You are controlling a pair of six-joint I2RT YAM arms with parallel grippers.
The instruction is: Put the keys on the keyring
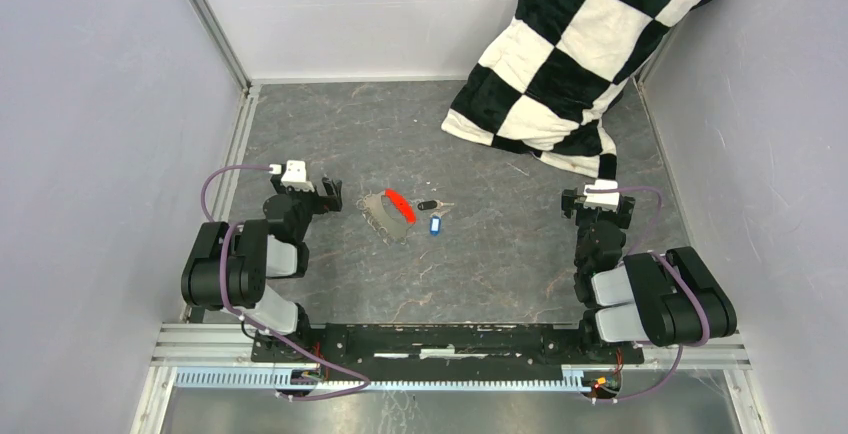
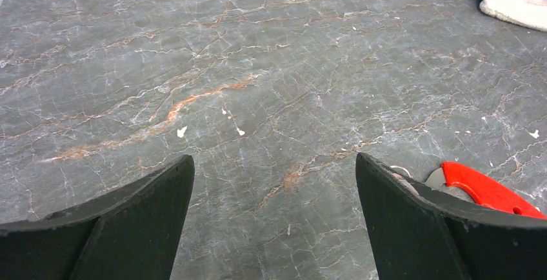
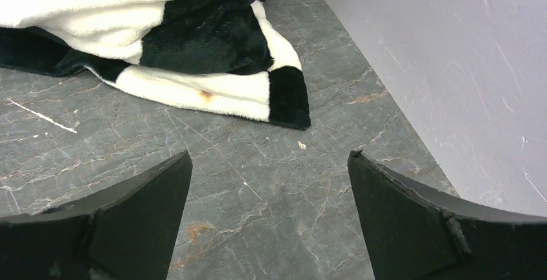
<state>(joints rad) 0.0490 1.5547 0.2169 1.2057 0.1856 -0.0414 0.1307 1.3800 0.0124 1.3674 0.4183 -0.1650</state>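
Thin grey metal keyring w/ red oblong tag (image 1: 398, 204) lies mid-worktop (image 1: 480, 284), just beside the left gripper (image 2: 274, 159). Small black-headed key (image 1: 428, 205) and blue-headed key (image 1: 435, 224) lie near it (both loose). Left gripper and right gripper (image 3: 270, 155), the latter nr the right edge, are spread wide, gripping nothing.

The left arm (image 1: 245, 259) and the right arm (image 1: 655, 299) are built alike: chunky black joint housings with rounded ends, joined by pale grey link sections, both mounted on a black base bar (image 1: 440, 339) set on an aluminium rail (image 1: 200, 337). A thin purple cable (image 1: 225, 172) loops along each arm up to a small white block (image 1: 294, 171) at the wrist. The fingers (image 2: 139, 219) of the left gripper (image 2: 274, 157) and the right gripper (image 3: 269, 154) are matt black, broad wedges tapering to a point.
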